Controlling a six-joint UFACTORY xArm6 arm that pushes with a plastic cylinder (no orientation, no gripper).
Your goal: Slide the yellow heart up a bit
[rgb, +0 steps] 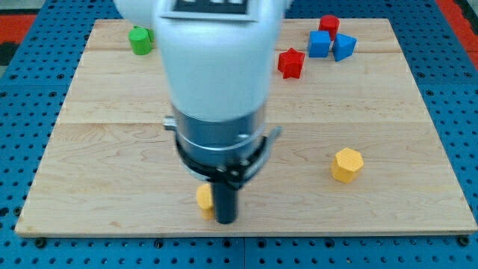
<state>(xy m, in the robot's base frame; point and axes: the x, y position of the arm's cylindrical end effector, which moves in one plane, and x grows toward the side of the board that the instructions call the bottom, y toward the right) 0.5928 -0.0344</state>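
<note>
Near the counter [112, 224]'s bottom edge, the tool's bare rod, holding nothing, is resting its tip [225, 221] just right of the partly hidden yellow heart [204, 199]. It seems to be lining up; next it needs to get beneath the heart and push toward the top edge.

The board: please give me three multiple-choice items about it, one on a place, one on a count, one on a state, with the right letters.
1. Where is the yellow hexagon block?
A. view's right half
B. top left corner
C. under the arm

2. How many blue blocks show?
A. one
B. two
C. four

3. How does my tip stand to the yellow block beside it?
A. far away
B. directly at its right side
C. on the opposite board edge

Answers: 1 A, it lies alone at right. 2 B, blue cube and blue block at top right. 3 B, the rod partly hides it.
</note>
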